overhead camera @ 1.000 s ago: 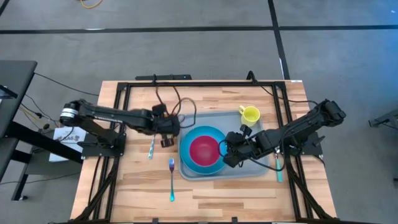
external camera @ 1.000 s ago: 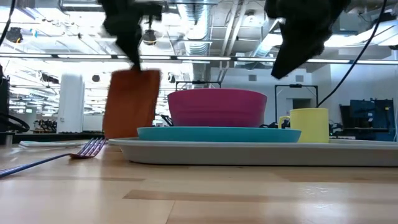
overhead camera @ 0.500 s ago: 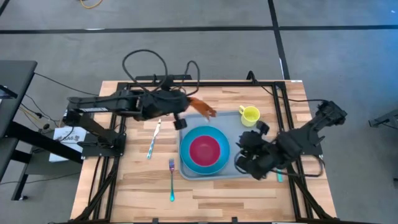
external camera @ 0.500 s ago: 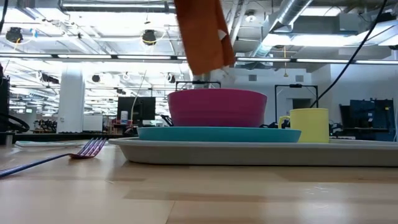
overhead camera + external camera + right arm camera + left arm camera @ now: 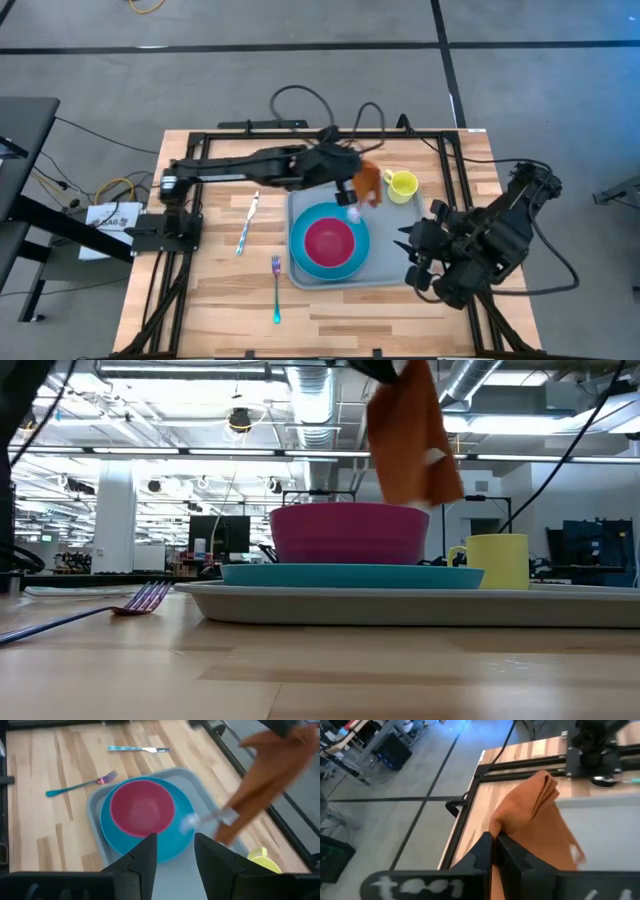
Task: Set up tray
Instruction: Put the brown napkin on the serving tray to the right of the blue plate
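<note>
Hanging from the left gripper (image 5: 352,186), whose jaws pinch it, the orange napkin (image 5: 368,183) dangles above the tray (image 5: 392,262); the right gripper (image 5: 410,262), jaws parted and empty, waits beside it; it should be lowered onto bare tray, clear of the yellow cup (image 5: 401,184) and blue plate (image 5: 308,222)

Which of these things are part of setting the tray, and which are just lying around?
In use: tray, blue plate and pink bowl on it, yellow mug, orange napkin held aloft by the left gripper.

Lying on the table, off the tray: fork, knife. Right gripper waits.
</note>
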